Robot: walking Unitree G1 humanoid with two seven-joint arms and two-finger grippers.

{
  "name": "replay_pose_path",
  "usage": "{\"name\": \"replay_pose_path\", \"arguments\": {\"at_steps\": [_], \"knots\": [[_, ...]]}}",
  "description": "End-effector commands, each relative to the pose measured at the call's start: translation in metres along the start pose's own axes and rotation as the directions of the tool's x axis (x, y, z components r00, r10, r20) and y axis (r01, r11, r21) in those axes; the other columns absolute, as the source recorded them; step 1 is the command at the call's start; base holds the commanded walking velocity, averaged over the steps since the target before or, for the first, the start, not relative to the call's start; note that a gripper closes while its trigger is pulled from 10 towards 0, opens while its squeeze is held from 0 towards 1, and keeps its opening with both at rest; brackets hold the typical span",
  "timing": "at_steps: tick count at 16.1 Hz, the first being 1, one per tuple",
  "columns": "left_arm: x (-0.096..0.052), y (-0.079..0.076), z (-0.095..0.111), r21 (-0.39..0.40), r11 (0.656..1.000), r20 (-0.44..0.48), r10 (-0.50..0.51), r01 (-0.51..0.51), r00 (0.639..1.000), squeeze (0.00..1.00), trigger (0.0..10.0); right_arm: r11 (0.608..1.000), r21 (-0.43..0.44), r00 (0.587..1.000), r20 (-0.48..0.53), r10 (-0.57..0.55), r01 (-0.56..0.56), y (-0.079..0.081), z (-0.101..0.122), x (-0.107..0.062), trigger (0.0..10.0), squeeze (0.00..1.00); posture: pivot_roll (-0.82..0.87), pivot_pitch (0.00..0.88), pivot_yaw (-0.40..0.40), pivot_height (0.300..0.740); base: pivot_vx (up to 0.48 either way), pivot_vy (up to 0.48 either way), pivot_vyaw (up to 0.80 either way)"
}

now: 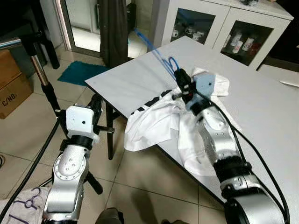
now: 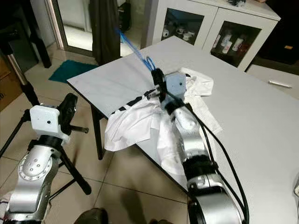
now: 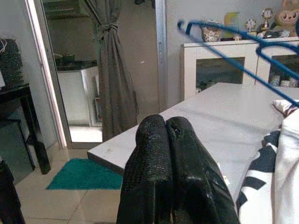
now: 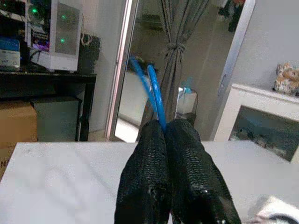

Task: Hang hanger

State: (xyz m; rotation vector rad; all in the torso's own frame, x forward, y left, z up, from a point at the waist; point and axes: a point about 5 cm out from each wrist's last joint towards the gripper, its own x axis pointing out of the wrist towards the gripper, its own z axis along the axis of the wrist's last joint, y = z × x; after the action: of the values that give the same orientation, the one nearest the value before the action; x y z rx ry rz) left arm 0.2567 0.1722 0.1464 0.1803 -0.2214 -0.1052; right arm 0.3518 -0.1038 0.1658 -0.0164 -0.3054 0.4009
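Head views: my right gripper over grey table, pinching blue hanger above white shirt, lifted clear for hanging, I judge. Left wrist: left gripper pressed together, empty, idle beside table. Right wrist: fingers clamp hanger wire.

A big grey table stands on a pale tiled floor, with a white glass-door cabinet, a dark curtain and a teal mat behind it

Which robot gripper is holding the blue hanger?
The right gripper, over the table, pinches the blue hanger. The left gripper is shut on nothing.
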Motion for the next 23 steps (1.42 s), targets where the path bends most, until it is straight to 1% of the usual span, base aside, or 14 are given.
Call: {"name": "replay_pose_path", "arguments": {"at_steps": [1,4,7,11,12,13,20,23], "knots": [[0.000,-0.003,0.002,0.018,1.000,-0.002,-0.026,0.026,1.000,0.00,10.0,1.000,-0.008,1.000,0.016,-0.007,0.007,-0.004,0.002,-0.001,10.0,0.00,0.23,0.025,-0.079,0.740,0.000,0.000,0.00],[-0.002,-0.003,0.001,0.046,0.997,-0.021,-0.067,0.068,0.998,0.00,10.0,1.000,-0.020,1.000,0.018,-0.023,0.023,-0.006,0.000,-0.007,10.0,0.00,0.21,0.025,-0.067,0.740,0.000,0.000,0.00],[0.005,-0.008,0.003,0.048,0.993,-0.011,-0.106,0.106,0.994,0.00,10.0,0.999,-0.025,0.999,0.024,-0.046,0.046,-0.012,-0.001,-0.010,10.0,0.00,0.19,0.014,-0.053,0.740,0.000,0.000,0.00],[0.009,-0.009,0.004,0.035,0.993,-0.007,-0.114,0.114,0.993,0.00,10.0,0.998,-0.039,0.998,0.025,-0.055,0.056,-0.014,0.000,-0.009,10.0,0.00,0.19,0.005,-0.054,0.740,0.000,0.000,0.00],[0.009,-0.010,0.004,0.034,0.993,-0.007,-0.116,0.116,0.993,0.00,10.0,0.998,-0.008,0.998,0.020,-0.058,0.058,-0.015,-0.001,-0.009,10.0,0.00,0.19,0.004,-0.055,0.740,0.000,0.000,0.00],[0.008,-0.010,0.004,0.032,0.993,-0.009,-0.117,0.117,0.993,0.00,10.0,0.998,0.009,0.998,0.008,-0.059,0.059,-0.015,-0.002,-0.008,10.0,0.00,0.19,0.004,-0.055,0.740,0.000,0.000,-0.43],[0.008,-0.013,0.002,0.022,0.993,-0.014,-0.113,0.113,0.994,0.00,10.0,0.999,0.009,0.999,-0.003,-0.049,0.049,-0.015,-0.002,-0.006,10.0,0.00,0.18,0.000,-0.066,0.740,0.000,0.000,-0.75],[0.010,-0.015,0.001,0.051,0.991,-0.019,-0.123,0.124,0.992,0.00,10.0,0.999,0.006,0.999,-0.002,-0.048,0.048,-0.017,-0.002,-0.006,10.0,0.00,0.18,0.000,-0.064,0.740,0.000,0.000,-0.75]]}}
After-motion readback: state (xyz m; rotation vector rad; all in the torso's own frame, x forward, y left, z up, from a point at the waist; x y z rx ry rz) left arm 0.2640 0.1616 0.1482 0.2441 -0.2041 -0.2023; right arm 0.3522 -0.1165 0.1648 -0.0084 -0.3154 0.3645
